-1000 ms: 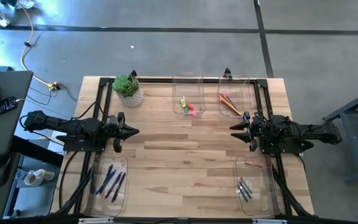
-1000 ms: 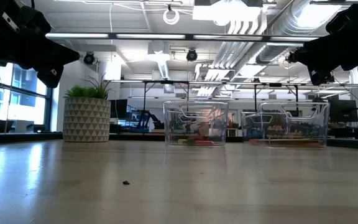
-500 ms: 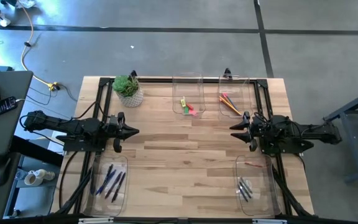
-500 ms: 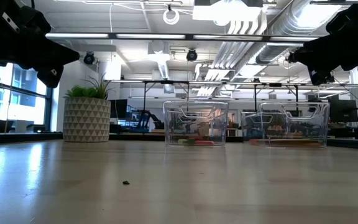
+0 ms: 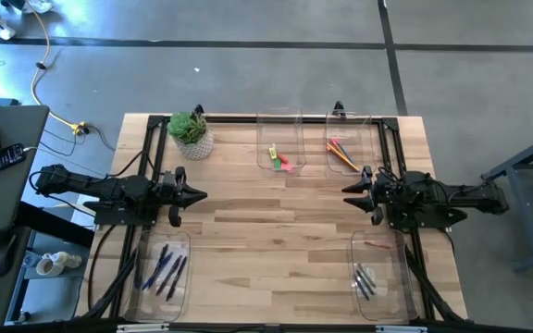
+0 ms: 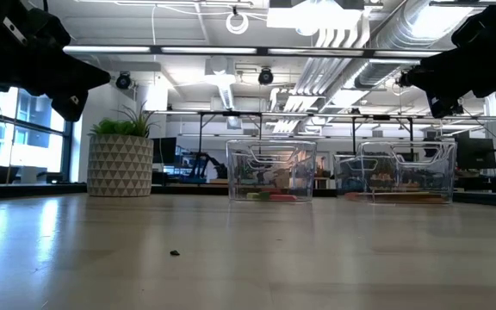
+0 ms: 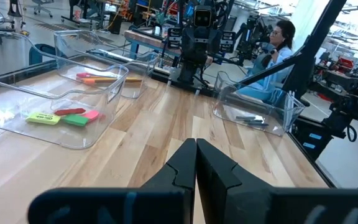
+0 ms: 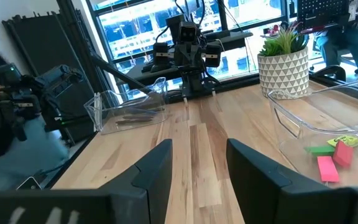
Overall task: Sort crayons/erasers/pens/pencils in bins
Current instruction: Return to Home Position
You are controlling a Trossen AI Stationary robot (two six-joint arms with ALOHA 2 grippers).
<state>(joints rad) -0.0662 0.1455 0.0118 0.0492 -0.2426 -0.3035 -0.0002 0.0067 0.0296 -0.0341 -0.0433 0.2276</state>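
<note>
Nothing had shifted since the earlier frames: we found both arms parked just as before, which fitted the return-to-home step. Nearest us, the near left bin [image 5: 151,305] held blue pens [image 5: 167,270], and the near right bin [image 5: 391,301] held a few dark sticks [image 5: 365,280]. At mid-table the left gripper [image 5: 200,195] hung over the left side, its fingers pressed together and holding nothing. The right gripper [image 5: 347,191] faced it from the right side, well apart, its fingers spread and likewise bare. Farther back, side by side, the far middle bin [image 5: 280,129] held the erasers [image 5: 280,159], and the far right bin [image 5: 350,125] held the pencils [image 5: 342,153]. A potted plant [image 5: 191,132] stood at the far left. We saw no stray stick or eraser on the table [image 5: 276,231] between the bins, so we judged the sorting done or nearly so. The next move, as we judged it, called for little more than settling each arm at rest, clear of the bin walls.
</note>
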